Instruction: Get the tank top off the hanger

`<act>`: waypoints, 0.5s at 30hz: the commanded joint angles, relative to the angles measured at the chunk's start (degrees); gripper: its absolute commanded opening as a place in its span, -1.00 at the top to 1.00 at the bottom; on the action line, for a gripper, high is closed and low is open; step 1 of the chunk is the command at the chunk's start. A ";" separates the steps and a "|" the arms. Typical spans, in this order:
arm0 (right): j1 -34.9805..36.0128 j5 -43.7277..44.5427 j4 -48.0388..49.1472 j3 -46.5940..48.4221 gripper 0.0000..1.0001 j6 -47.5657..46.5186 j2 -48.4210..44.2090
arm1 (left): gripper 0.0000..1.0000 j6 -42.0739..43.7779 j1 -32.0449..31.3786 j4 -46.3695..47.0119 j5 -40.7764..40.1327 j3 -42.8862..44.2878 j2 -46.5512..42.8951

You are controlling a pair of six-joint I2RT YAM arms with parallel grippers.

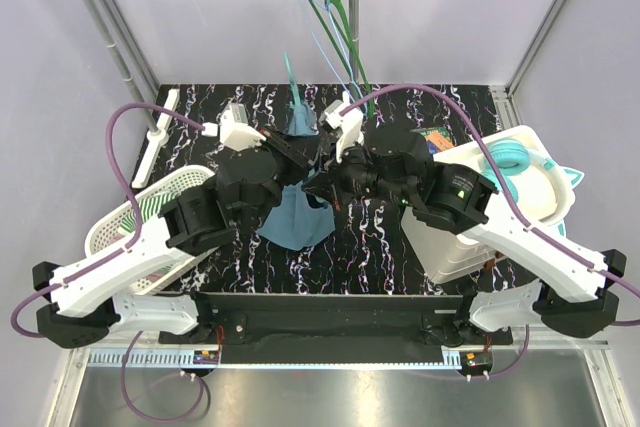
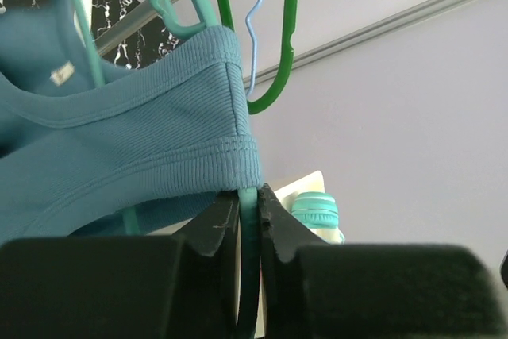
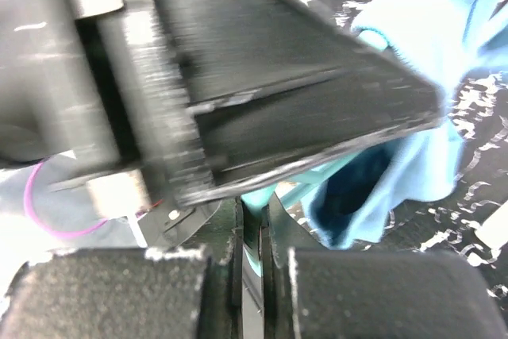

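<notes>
The tank top (image 1: 298, 217) is blue-green and hangs in the middle of the black table (image 1: 385, 247), between the two arms. It is on a thin teal hanger (image 2: 249, 267). In the left wrist view, the left gripper (image 2: 248, 196) has its two fingers (image 2: 222, 224) pressed close, and they pinch the thin bar of the hanger between them. The ribbed strap of the tank top sits right on top of these fingertips and touches them. Behind it, a green hanger (image 2: 286, 29) hangs higher up. In the right wrist view, which is blurry, the right gripper (image 3: 252, 204) also has its fingers squeezed together. They pinch a thin teal bar of the hanger. The cloth hangs just to the right of those fingers, over the table.
</notes>
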 commanded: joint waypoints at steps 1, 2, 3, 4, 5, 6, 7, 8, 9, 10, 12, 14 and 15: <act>-0.68 7.41 8.26 -3.69 1.00 0.33 -3.41 | 0.53 3.23 -0.97 5.91 1.70 -1.11 -3.73; -0.59 7.06 9.50 -5.70 1.00 0.33 -4.72 | 0.48 5.15 -0.97 6.27 1.97 -1.11 -3.91; -0.68 6.97 10.38 -6.68 1.00 0.07 -5.34 | 0.33 5.87 -0.97 6.36 2.32 -1.28 -4.00; -0.59 6.71 12.31 -7.47 1.00 -0.19 -5.87 | 0.25 7.62 -0.97 6.53 2.50 -1.72 -4.78; -0.68 6.53 13.20 -9.13 1.00 -0.45 -7.01 | 0.17 8.94 -0.97 7.49 2.59 -2.07 -5.40; -0.68 6.62 13.81 -9.75 1.00 -0.98 -7.54 | 0.09 10.26 -0.97 8.11 3.02 -2.60 -6.10; -0.68 6.53 14.60 -10.20 1.00 -1.33 -7.98 | -0.03 13.14 -0.88 8.72 3.20 -3.73 -7.06; -0.68 5.66 14.79 -10.46 1.00 -1.77 -8.59 | -0.06 14.48 -0.88 9.08 3.20 -4.18 -8.99; -0.76 5.39 14.70 -10.46 1.00 -2.47 -9.04 | -0.08 15.62 -0.88 8.82 3.03 -4.62 -10.14; -0.76 4.86 14.70 -10.46 1.00 -2.91 -9.74 | -0.14 17.98 -0.88 8.82 2.77 -5.75 -11.28; -0.76 4.25 14.70 -10.46 1.00 -3.79 -10.62 | -0.16 19.49 -0.88 7.59 1.80 -6.90 -15.06; -0.76 2.24 14.44 -10.29 1.00 -4.15 -12.02 | -0.21 22.04 -0.79 6.97 1.45 -8.75 -17.70; -0.76 1.70 13.74 -10.11 1.00 -4.41 -12.38 | -0.23 23.53 -0.71 7.50 2.32 -9.54 -20.15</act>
